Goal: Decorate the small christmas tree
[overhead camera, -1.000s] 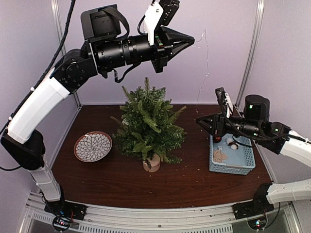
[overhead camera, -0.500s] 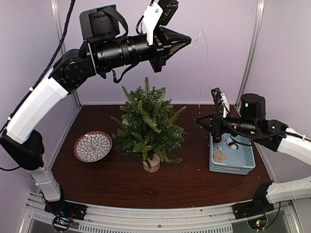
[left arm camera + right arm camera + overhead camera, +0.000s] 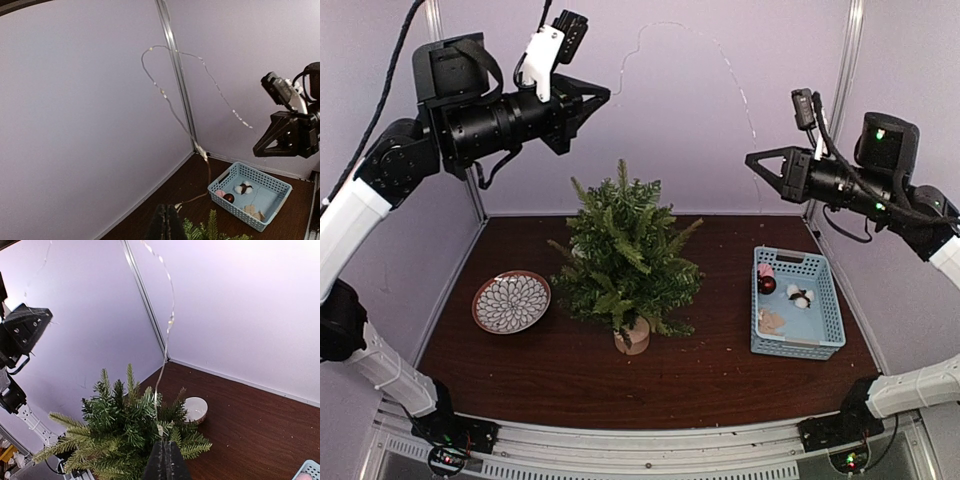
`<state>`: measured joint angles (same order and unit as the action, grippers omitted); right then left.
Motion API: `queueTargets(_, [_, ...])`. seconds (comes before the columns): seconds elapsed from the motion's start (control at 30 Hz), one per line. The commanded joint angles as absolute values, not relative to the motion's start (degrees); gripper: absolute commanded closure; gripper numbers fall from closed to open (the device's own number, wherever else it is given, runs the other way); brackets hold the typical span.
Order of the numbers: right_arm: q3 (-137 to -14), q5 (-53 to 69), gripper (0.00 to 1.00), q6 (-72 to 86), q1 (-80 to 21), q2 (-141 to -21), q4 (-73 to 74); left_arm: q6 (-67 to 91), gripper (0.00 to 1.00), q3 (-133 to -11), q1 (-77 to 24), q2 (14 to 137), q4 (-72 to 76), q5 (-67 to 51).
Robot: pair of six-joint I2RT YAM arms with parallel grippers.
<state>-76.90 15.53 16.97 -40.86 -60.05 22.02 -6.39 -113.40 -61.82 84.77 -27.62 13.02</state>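
The small christmas tree (image 3: 625,260) stands mid-table on its pale wooden stump, with no ornaments on its branches; its top also shows in the right wrist view (image 3: 115,435). A thin wire light string (image 3: 162,92) arcs high above it between both grippers. My left gripper (image 3: 607,93) is up at the left, shut on one end of the string. My right gripper (image 3: 748,158) is up at the right, shut on the other end, and the string (image 3: 170,320) rises from its fingertips (image 3: 165,460).
A light blue basket (image 3: 790,352) at the right holds a red ball (image 3: 767,285), a white-and-dark ornament (image 3: 799,296) and a pale one. A patterned bowl (image 3: 511,301) sits left of the tree. Lilac walls close in the back and sides.
The right gripper rose straight up above the basket and then shut on the string. The left arm swung left, and the string now spans the space over the tree.
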Motion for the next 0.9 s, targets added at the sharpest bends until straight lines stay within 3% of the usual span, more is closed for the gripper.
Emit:
queueTargets(0.0, [-83.6,15.3,1.0,16.2,-41.2,-63.8,27.5,-0.2,1.0,-109.5,-59.6,80.1,-30.4,19.9])
queueTargets(0.47, [-89.6,13.0,1.0,19.0,-41.2,-72.2,42.7,12.7,1.0,-104.4,-56.0,75.7,-47.9,23.3])
queueTargets(0.87, [-88.3,10.5,1.0,20.1,-41.2,-74.6,47.6,19.8,1.0,-99.8,-52.9,75.9,-51.5,21.5])
